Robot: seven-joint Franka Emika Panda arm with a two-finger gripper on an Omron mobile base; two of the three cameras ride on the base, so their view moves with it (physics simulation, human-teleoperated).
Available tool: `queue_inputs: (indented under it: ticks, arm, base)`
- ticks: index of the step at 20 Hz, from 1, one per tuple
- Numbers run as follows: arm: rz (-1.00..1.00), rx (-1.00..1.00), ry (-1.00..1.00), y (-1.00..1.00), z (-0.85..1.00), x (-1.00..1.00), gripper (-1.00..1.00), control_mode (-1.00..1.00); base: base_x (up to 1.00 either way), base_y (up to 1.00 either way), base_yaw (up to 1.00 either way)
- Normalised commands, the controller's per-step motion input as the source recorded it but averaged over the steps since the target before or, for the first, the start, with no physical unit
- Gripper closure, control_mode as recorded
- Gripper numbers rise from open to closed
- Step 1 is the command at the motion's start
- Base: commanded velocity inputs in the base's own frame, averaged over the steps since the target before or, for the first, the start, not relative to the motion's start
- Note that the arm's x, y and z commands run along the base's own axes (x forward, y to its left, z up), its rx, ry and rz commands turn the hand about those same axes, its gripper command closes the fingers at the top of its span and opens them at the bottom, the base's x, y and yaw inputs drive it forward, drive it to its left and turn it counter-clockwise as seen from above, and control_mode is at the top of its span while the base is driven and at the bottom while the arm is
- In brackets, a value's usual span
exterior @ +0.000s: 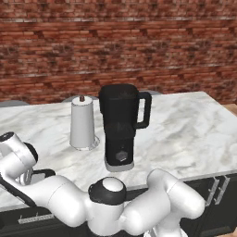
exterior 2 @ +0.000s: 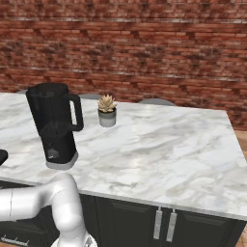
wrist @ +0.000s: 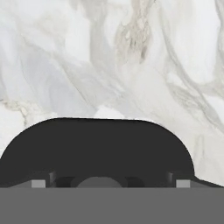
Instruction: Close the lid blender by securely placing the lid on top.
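Since the lid is judged light, stiff and smooth, lying flat on the marble counter just under the hand, its rounded edges are best pinched; gripper closure cannot be told; blender stands apart.

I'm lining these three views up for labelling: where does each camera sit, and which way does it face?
Left base view: behind the arm's left, facing the blender and white cylinder; arm low.
Right base view: behind its right, facing the counter and potted plant; arm lower left.
Hand view: looks down close on the lid.
Both base views share the blender, counter and brick wall.
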Motion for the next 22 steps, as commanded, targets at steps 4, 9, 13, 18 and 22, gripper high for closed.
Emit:
queue_inputs:
  ticks: [4,9,13,18,22]
  arm:
    - [0.02,0.0,0.0,-0.07,-0.2,0.0,-1.0,-1.0]
    - [0.03,0.0,0.0,-0.12,-0.14,0.0,-1.0,-1.0]
    - [0.01,0.0,0.0,-0.22,-0.08,-0.01,-1.0,-1.0]
    - [0.0,0.0,0.0,-0.27,0.0,0.0,-1.0,-1.0]
    - [0.01,0.0,0.0,-0.07,-0.12,0.04,-1.0,-1.0]
  base:
    - [0.0,0.0,0.0]
    - [0.0,0.0,0.0]
    - [0.0,0.0,0.0]
    - [0.0,0.0,0.0]
    - [0.0,0.0,0.0]
